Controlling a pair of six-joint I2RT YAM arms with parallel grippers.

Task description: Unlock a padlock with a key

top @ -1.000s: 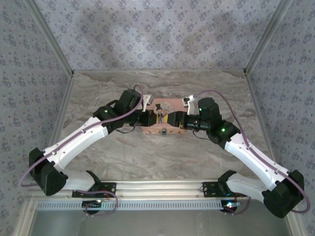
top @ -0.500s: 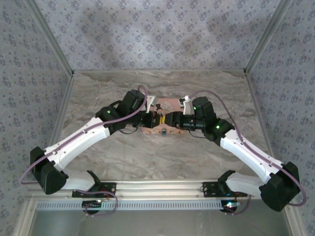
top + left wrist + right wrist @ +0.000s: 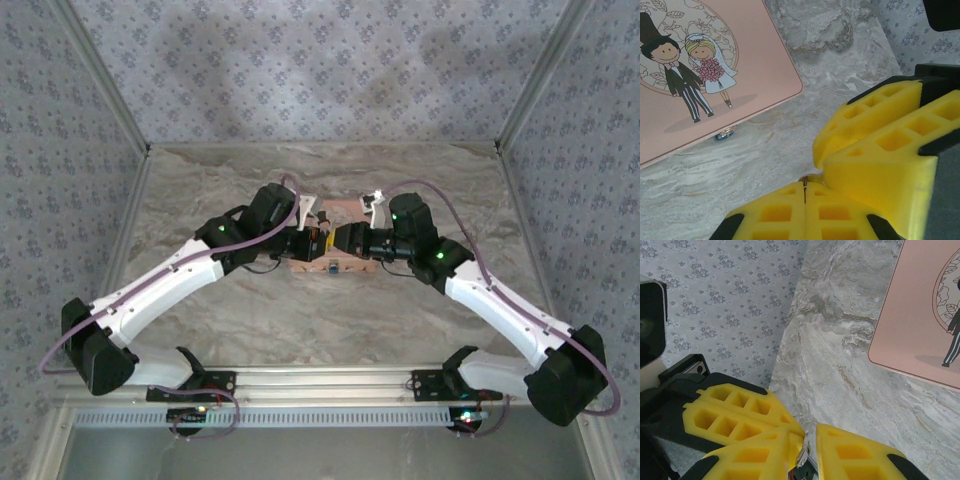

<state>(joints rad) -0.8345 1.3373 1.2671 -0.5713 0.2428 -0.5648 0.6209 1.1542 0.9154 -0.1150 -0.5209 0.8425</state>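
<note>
Tin (image 3: 345,210) on table (image 3: 250,310); padlock (image 3: 331,268) at its near edge; left pincer (image 3: 805,187), right pincer (image 3: 807,447) tip to tip nearby, key (image 3: 807,178) between

No legible text, brand, number or sign; pink tin (image 3: 762,62) carries cartoon wedding couple, no lettering

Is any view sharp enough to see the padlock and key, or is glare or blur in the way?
Top external: even light, no glare, but the padlock is a speck. Left wrist: padlock sharp at the pink tin edge; the key at the yellow fingers looks softer. Right wrist: no glare; near fingers soft.
</note>
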